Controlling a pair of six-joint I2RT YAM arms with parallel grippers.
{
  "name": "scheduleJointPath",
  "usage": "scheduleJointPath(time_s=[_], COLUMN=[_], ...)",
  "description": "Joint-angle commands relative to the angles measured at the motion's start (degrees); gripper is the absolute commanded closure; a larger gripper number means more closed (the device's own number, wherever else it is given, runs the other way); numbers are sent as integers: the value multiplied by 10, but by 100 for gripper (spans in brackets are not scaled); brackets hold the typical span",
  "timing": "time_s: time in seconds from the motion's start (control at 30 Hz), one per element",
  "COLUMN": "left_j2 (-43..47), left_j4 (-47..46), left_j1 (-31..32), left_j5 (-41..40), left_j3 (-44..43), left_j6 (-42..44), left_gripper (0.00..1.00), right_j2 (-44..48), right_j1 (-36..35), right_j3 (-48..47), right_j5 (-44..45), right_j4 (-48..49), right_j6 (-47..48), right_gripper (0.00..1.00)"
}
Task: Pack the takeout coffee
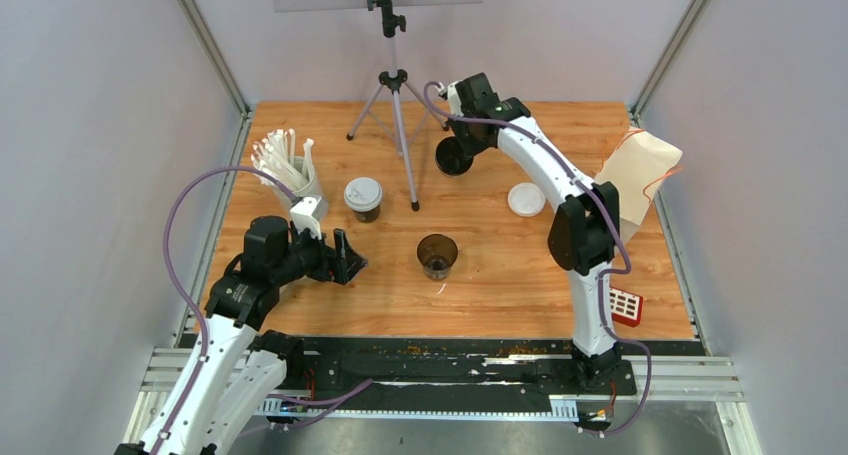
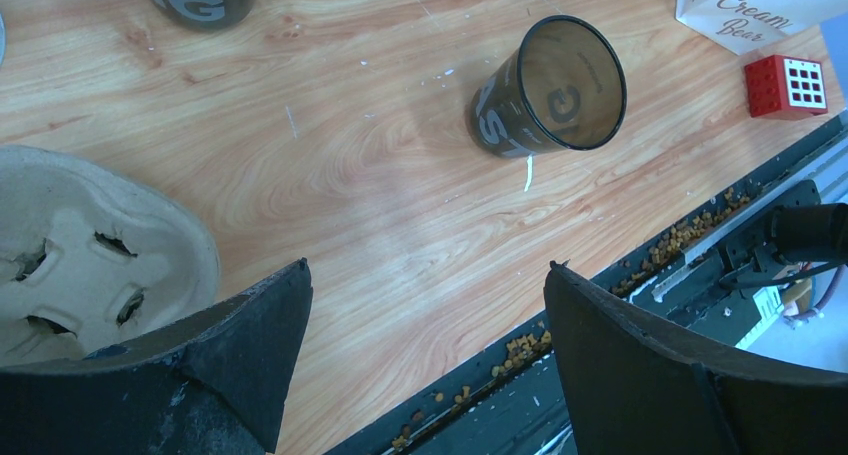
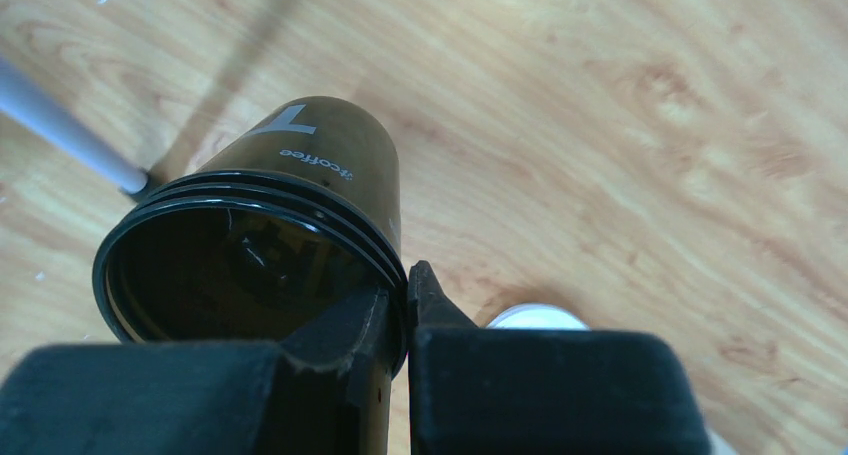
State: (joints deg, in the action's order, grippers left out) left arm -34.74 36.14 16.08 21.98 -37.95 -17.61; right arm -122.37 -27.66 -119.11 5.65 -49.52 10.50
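At the far middle of the table, right gripper (image 3: pixel 405 287) pinches an open black cup (image 3: pixel 325 165) by its rim
We see the jaws almost closed, one finger inside the rim, one outside; the loose white lid (image 1: pixel 526 199) lies near, toward that arm's base; left gripper (image 2: pixel 425 275) gapes empty, well apart

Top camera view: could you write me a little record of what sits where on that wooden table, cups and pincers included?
right pincer: shut on the rim of the nested black cups, far side of table
left pincer: open, holding nothing, near left
open cup: standing mid-table, no lid
lidded cup: standing beside the straw cup
loose lid: flat on the table, right of centre
paper bag: right edge
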Motion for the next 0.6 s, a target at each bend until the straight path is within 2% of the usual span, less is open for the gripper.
scheduleJointPath(time_s=[0.0, 0.1, 0.33, 0.57], left_j2=[4, 5, 2, 2], left_j4=[-18, -18, -21, -20], left_j1=[-2, -2, -2, -2], left_j5=[0, -2, -2, -3], left_j3=[0, 0, 0, 1], left_j6=[6, 6, 6, 6], left_gripper=[7, 7, 7, 7], right_j2=[-29, -49, -62, -60], right_j1=[6, 5, 5, 5], right_j3=[-40, -55, -57, -74], right_j5=[-60, -60, -28, -26], right_j4=[-107, -134, -133, -134], right_j6=[-74, -86, -92, -94], right_gripper=[97, 96, 93, 78])
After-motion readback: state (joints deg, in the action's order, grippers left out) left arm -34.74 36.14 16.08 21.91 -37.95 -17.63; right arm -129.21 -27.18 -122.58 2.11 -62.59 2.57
